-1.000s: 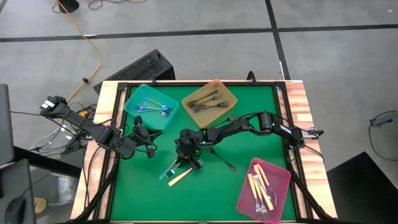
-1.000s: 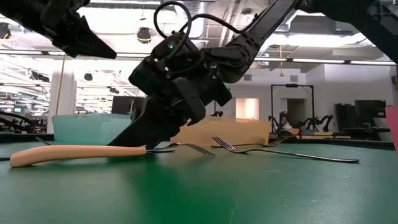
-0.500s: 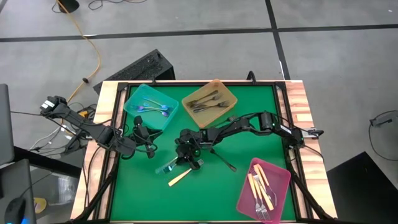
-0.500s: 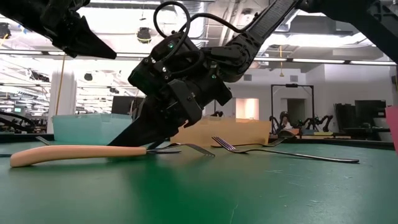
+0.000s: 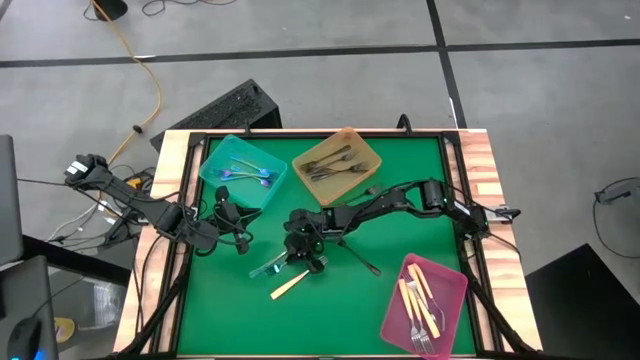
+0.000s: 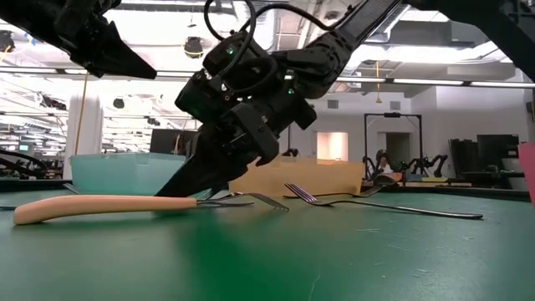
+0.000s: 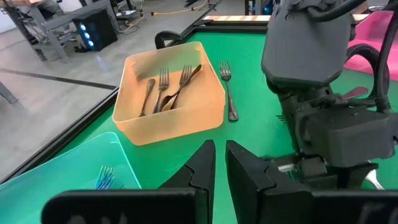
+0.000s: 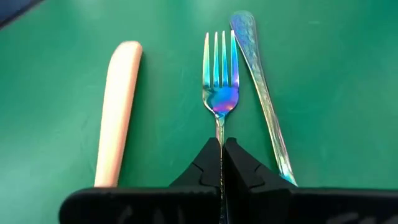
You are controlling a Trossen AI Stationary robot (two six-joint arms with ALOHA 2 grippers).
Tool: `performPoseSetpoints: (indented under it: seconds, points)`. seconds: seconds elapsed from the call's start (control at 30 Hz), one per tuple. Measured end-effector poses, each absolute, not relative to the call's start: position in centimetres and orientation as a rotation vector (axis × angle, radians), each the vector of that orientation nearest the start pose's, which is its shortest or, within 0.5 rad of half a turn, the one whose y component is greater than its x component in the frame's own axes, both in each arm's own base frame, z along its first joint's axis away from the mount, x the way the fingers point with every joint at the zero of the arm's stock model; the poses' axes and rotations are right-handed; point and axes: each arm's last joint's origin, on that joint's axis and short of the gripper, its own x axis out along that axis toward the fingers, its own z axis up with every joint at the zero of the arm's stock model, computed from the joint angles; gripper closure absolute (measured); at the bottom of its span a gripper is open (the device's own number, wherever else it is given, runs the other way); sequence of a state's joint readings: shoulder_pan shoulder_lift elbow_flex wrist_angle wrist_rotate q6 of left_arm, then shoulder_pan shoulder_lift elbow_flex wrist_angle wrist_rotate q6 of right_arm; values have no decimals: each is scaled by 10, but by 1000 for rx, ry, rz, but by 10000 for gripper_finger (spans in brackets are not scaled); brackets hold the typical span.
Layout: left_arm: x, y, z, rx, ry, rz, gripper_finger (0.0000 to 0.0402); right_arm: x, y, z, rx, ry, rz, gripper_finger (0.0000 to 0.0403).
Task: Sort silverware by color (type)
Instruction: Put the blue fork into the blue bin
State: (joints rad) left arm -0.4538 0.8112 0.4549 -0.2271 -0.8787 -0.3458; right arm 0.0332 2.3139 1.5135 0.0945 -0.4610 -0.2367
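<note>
On the green table (image 5: 400,220) the right pincer (image 5: 300,256) sits near the centre, pressed together on the handle of an iridescent fork (image 8: 219,81), whose tines point straight ahead of it. The fork looks thin, stiff, light and probably slippery, so the narrow neck suits a firm pinch. A cream-handled utensil (image 8: 117,106) lies beside it at 9 o'clock, an iridescent handle (image 8: 261,93) at 3. The left pincer (image 5: 232,236) waits at the table's 9 o'clock, slightly spread.
</note>
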Motion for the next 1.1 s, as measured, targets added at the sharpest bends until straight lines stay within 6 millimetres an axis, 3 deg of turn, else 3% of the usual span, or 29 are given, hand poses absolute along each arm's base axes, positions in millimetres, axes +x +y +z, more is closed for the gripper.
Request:
performPoseSetpoints:
  seconds: [0.37,0.63,0.83,1.1]
  points:
    - [154,-50,218,22,380,484,377,483,27,110,-81,625,527,375]
    - [154,-50,218,22,380,484,377,481,21,135,-89,581,509,379]
    - [154,-50,218,20,379,484,377,482,6,157,-130,540,380,377]
    - [154,-50,218,18,379,485,377,482,-20,165,-102,542,158,377]
